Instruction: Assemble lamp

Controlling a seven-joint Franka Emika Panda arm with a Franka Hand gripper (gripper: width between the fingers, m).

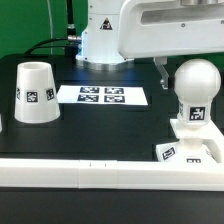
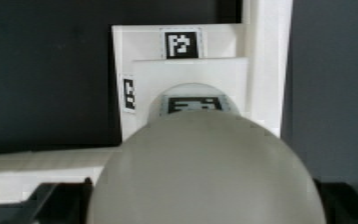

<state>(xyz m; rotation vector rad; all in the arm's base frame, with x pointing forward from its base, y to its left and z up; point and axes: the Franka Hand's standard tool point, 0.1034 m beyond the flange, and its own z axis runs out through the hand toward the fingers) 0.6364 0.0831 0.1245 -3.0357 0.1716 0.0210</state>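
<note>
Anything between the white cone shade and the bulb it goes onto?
Nothing upright: only the flat marker board lies between the tapered white plastic shade and the round white bulb. The robot arm hangs over it.

My white arm (image 1: 172,22) reached across the upper right of the exterior frame from my base (image 1: 100,38) at top centre. In the wrist view, only parts of my dark fingers (image 2: 55,203) showed, spread wide apart.
</note>
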